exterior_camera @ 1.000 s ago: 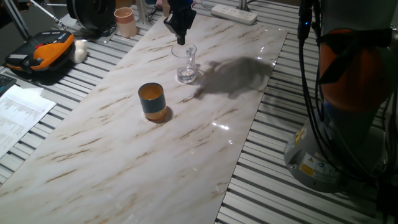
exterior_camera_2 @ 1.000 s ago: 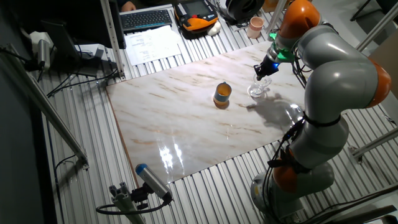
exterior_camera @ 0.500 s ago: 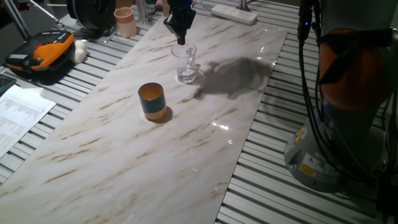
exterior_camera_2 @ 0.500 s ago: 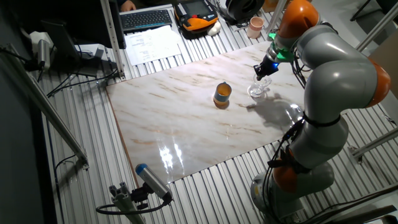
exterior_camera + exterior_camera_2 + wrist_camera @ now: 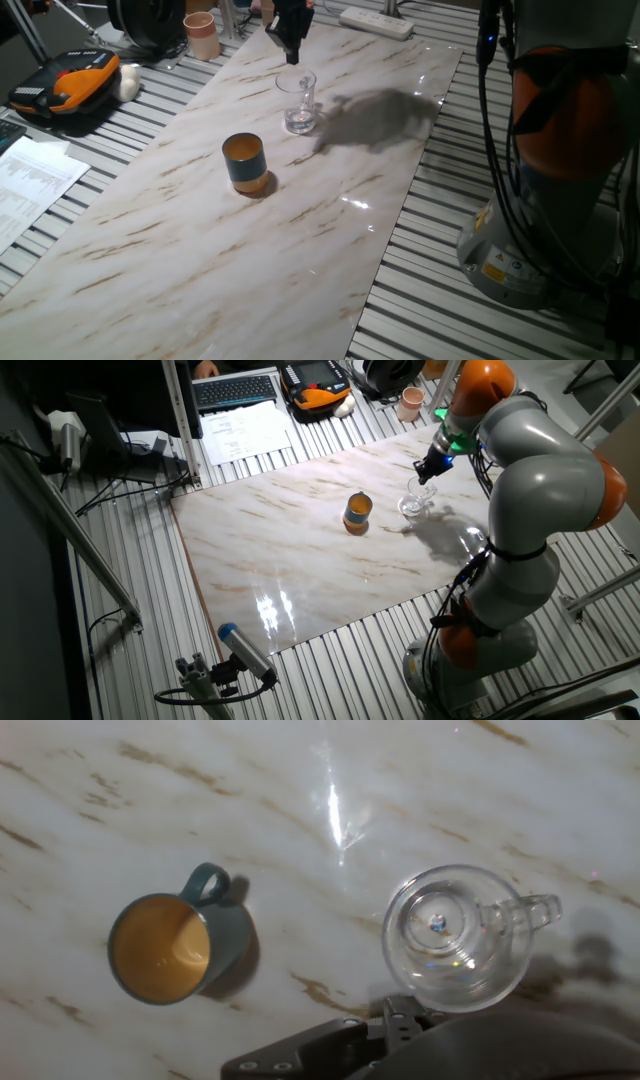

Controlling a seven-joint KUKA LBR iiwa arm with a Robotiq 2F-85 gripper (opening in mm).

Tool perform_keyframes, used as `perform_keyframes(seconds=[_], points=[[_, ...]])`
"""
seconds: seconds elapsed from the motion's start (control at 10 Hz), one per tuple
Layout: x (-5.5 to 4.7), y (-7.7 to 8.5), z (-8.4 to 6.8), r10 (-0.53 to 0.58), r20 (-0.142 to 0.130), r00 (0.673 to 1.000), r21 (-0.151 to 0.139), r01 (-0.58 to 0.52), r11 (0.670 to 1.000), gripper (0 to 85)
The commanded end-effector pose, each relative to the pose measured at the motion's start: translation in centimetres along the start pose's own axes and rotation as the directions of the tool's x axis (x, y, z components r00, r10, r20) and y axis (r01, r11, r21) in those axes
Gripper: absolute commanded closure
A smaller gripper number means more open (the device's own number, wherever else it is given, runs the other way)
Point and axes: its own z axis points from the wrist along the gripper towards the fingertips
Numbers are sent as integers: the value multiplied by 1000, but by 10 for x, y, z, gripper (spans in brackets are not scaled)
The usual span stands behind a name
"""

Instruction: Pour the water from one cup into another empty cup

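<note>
The clear glass cup [image 5: 299,100] stands upright on the marble board, with a little clear water at its bottom; it also shows in the other fixed view [image 5: 414,503] and from above in the hand view [image 5: 455,935], handle to the right. The teal cup [image 5: 244,162] with orange inside stands upright and looks empty, nearer the front left [image 5: 357,513] [image 5: 175,948]. My gripper [image 5: 292,52] hangs just above and behind the glass [image 5: 428,472], touching nothing. Its fingers look shut and empty.
A pinkish-beige cup [image 5: 202,35] stands at the far left beyond the board. A white power strip [image 5: 376,22] lies at the far edge. An orange-black device [image 5: 70,85] and papers [image 5: 30,180] lie to the left. The robot base [image 5: 540,200] stands on the right.
My gripper has barely moved above the glass cup. Both cups have stayed in place.
</note>
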Motion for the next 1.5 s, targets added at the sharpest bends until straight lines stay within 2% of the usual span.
perform_keyframes(seconds=[0.0, 0.6, 1.1, 1.4], points=[[-1, -5, 1, -8, 2, 1000, 1, 8, 1000, 850], [-1, -34, 13, -65, 25, 998, -2, 65, 998, 850], [-5, -62, 20, -82, 34, 996, -52, 84, 995, 850], [-5, -71, 27, -73, 37, 997, -83, 76, 994, 850]])
